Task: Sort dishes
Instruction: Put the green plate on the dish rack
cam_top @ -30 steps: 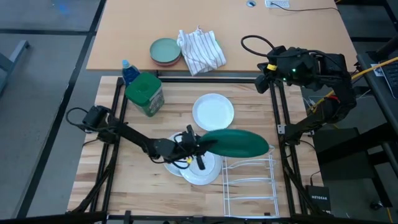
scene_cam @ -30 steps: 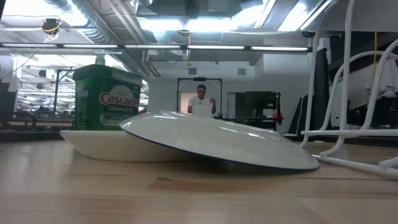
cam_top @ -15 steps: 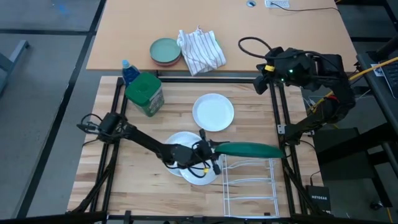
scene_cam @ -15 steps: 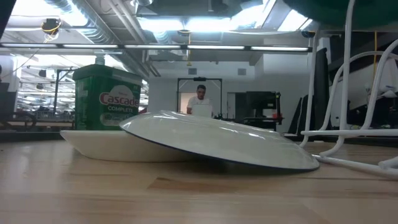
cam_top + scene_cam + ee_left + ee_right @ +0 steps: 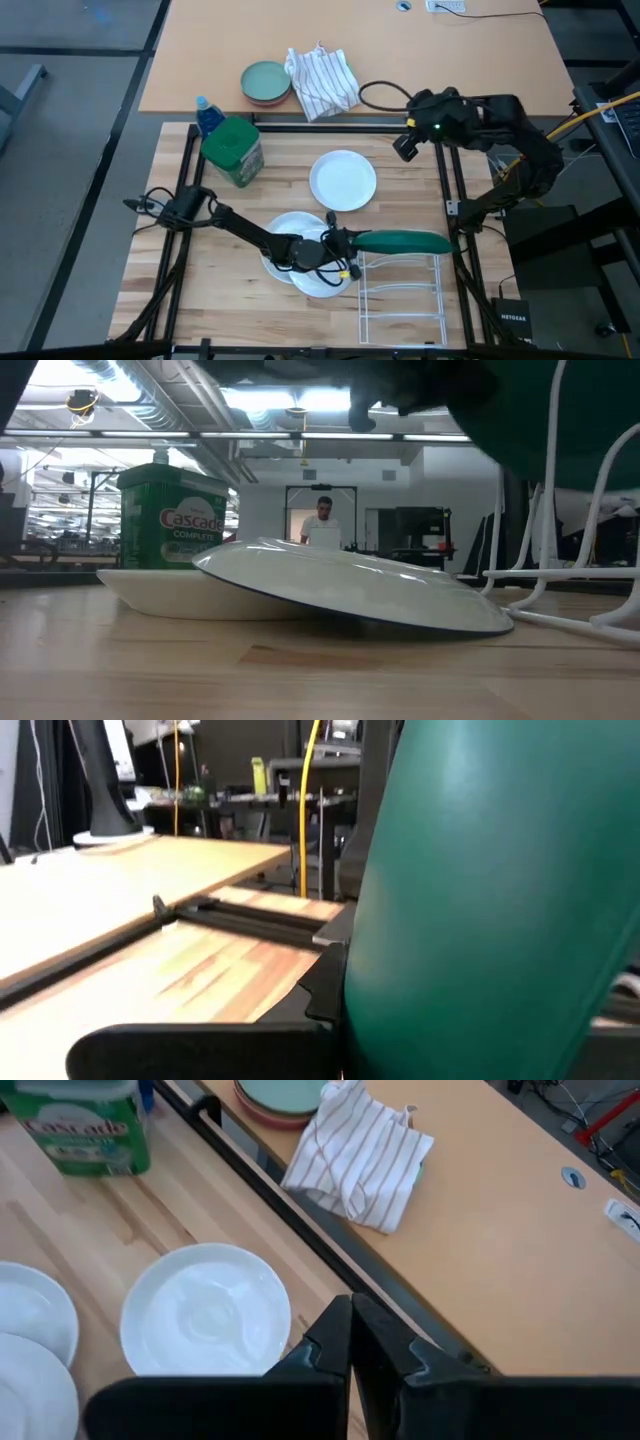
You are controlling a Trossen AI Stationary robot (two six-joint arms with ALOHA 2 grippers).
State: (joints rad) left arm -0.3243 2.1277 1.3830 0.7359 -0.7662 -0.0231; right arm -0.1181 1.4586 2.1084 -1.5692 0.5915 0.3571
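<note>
My left gripper (image 5: 340,245) is shut on the dark green plate (image 5: 395,241), which stands on edge over the far end of the white wire rack (image 5: 400,295). The plate fills the left wrist view (image 5: 500,890) and the low view's upper right (image 5: 540,420). One white plate (image 5: 343,180) lies alone mid-table. Under my left arm a white plate (image 5: 350,585) lies face down, its rim resting on another white plate (image 5: 170,592); no blue face shows. My right gripper (image 5: 405,145) is shut and empty at the far right. My left gripper pinches the dark green plate's rim (image 5: 365,970) at the plate's left end, between its two fingers. The fingers come level from the table's left. The plate stands on edge, held above the table among the rack's wires; whether it touches the rack I cannot tell.
A green Cascade tub (image 5: 233,150) stands at the far left. On the table beyond lie a striped cloth (image 5: 322,80) and a pale green dish (image 5: 266,82) on a pinkish one. A black frame rail (image 5: 440,200) runs along the right side. A person stands far back (image 5: 322,522).
My left gripper has gone toward the table's right and near edge and down toward the rack. The green plate has turned from a tilted face-up pose to standing on edge. My right gripper has moved a little lower, staying shut.
</note>
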